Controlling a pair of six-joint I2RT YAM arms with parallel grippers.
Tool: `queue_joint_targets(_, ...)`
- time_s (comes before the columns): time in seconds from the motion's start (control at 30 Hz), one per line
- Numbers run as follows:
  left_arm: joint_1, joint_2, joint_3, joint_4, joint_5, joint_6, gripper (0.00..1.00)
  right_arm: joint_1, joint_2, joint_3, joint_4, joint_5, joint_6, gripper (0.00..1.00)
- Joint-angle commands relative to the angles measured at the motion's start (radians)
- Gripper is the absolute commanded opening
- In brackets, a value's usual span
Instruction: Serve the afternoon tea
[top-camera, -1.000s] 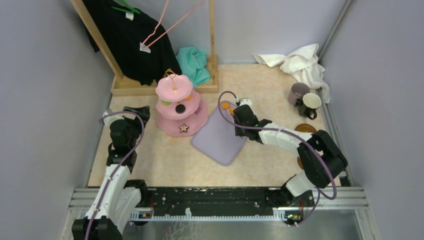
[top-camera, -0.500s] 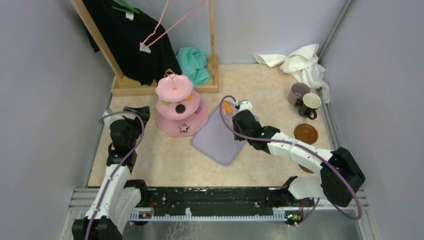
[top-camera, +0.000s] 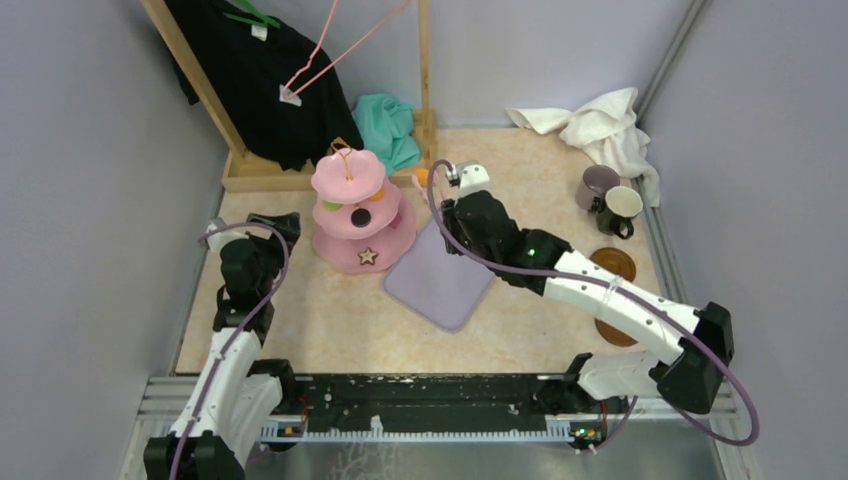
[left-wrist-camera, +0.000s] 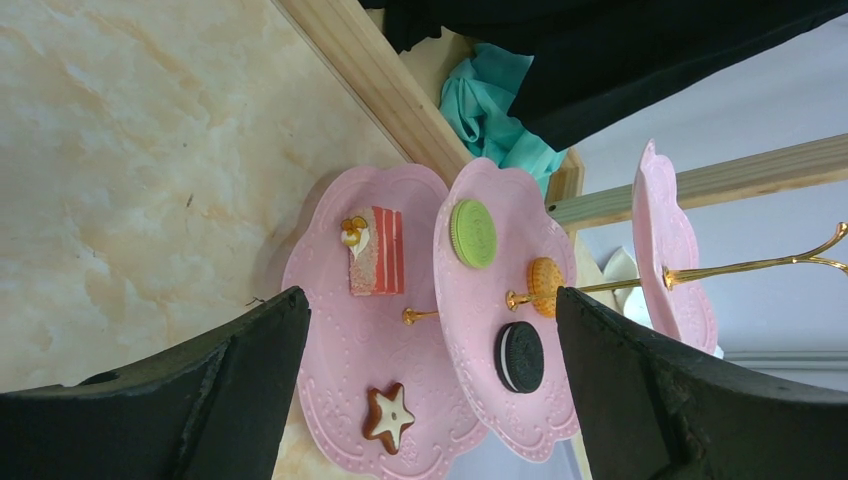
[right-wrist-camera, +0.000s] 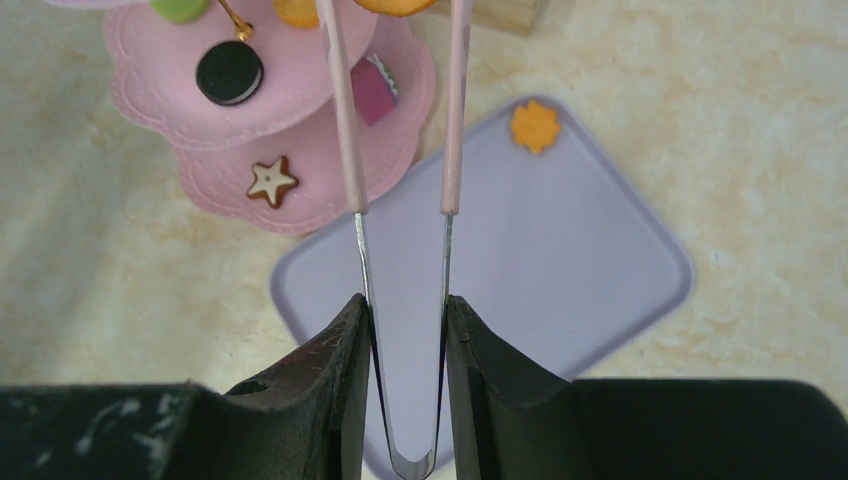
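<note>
The pink three-tier stand (top-camera: 340, 215) stands left of centre and holds a green round (left-wrist-camera: 473, 233), an orange round (left-wrist-camera: 545, 286), a black round (left-wrist-camera: 520, 357), a brown star (left-wrist-camera: 389, 414) and a cake slice (left-wrist-camera: 375, 263). My right gripper (right-wrist-camera: 405, 310) is shut on the thin pink tongs (right-wrist-camera: 345, 120), which pinch an orange sweet (top-camera: 422, 177) in the air just right of the stand's upper tiers. My left gripper (left-wrist-camera: 430, 300) is open and empty, facing the stand from the left. The mauve mug (top-camera: 597, 185) and cream mug (top-camera: 622, 207) stand at the far right, with brown saucers (top-camera: 612, 262) near them.
The flat lilac tray (right-wrist-camera: 560, 260) lies right of the stand with an orange flower sweet (right-wrist-camera: 536, 125) on it. A wooden clothes rack (top-camera: 330, 172) with a black shirt (top-camera: 255, 75) and a teal cloth (top-camera: 388, 128) stands behind. A white towel (top-camera: 600, 125) lies at the back right.
My right arm has stretched back and to the left, carrying the tongs and the orange sweet from above the tray's far corner to beside the stand. The left arm has not moved.
</note>
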Motion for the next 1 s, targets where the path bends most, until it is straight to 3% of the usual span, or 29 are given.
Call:
queue_joint_targets(0.0,0.007,0.005,0.023,0.008,-0.011,0.021,0.97,0.019,0.062,0.16,-0.015,0.024,-0.066,0.12)
queue_joint_targets(0.4,0.006,0.005,0.013,0.032,0.003,0.023,0.97,0.022,0.307,0.487,-0.112,-0.047,-0.127,0.12)
queue_joint_targets(0.97,0.006,-0.007,0.007,0.031,-0.002,0.018,0.97,0.172,0.504,0.731,-0.224,-0.05,-0.15,0.12)
